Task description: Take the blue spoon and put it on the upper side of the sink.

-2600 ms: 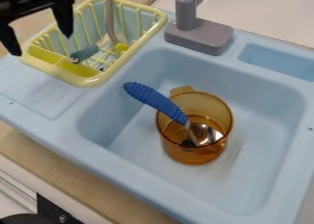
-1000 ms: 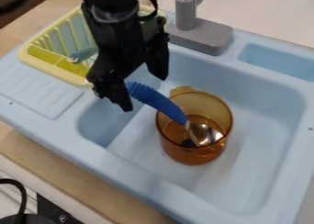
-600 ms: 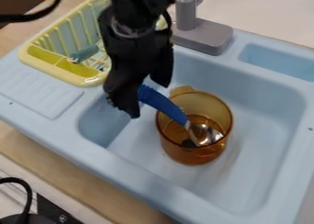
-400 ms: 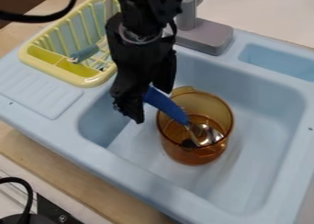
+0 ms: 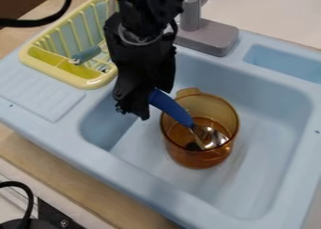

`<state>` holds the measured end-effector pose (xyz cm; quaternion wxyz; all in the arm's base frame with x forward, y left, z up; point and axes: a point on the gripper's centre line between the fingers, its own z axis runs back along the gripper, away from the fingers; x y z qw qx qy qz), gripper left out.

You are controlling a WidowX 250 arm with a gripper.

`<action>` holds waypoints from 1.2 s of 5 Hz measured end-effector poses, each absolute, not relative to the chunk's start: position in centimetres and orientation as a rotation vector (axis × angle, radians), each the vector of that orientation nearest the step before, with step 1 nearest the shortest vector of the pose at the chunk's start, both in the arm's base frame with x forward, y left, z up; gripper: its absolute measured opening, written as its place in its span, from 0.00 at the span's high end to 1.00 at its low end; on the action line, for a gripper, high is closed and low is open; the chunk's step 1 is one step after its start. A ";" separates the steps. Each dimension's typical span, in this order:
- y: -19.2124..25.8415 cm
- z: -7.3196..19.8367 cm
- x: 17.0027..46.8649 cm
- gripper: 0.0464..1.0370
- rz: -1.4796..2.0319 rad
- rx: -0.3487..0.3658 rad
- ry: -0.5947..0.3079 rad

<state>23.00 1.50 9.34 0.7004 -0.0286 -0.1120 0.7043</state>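
Aslant, the blue spoon (image 5: 187,121) points bowl-down into a cup (image 5: 198,160), hand (image 5: 155,104) clasping its handle (image 5: 168,104).

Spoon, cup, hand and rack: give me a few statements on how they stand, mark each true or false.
1. The spoon has its metal end in the cup. True.
2. The cup is on the sink's rim, outside the basin. False: it stands inside the basin.
3. The hand is at the upper part of the spoon's blue handle. True.
4. The spoon is already on the upper side of the sink. False: it leans in the cup.
5. The rack is yellow and sits beside the basin. True.
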 end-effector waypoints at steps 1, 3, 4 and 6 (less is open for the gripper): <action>2.2 9.7 22.5 0.61 1.573 -0.062 -0.232; 2.7 9.9 22.0 0.64 1.512 -0.026 -0.148; 3.1 10.9 22.0 0.64 1.497 0.010 -0.140; 3.6 13.9 21.8 0.64 1.507 -0.093 -0.076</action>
